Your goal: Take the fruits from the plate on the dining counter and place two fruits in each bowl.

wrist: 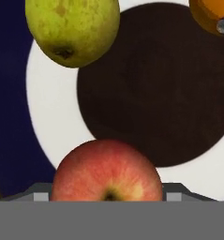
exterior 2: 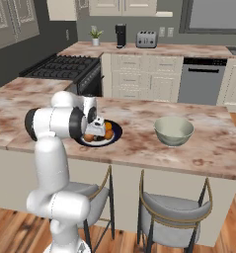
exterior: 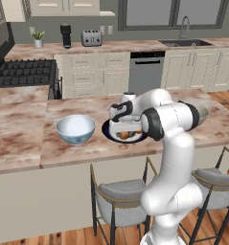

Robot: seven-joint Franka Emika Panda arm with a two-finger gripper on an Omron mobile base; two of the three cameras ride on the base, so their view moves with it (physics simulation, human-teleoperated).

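Both bowls look empty, the white-and-blue bowl left and the greenish bowl right, so nothing is sorted yet. The fruits sit on the plate (mid-counter). The gripper straddles the red apple; grip cannot be told.

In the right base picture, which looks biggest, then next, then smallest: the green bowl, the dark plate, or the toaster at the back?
1. The green bowl and the dark plate look about alike across, but the arm hides part of the plate, so I can't rank them.
2. The toaster looks smallest, though it sits far back, so distance shrinks it.
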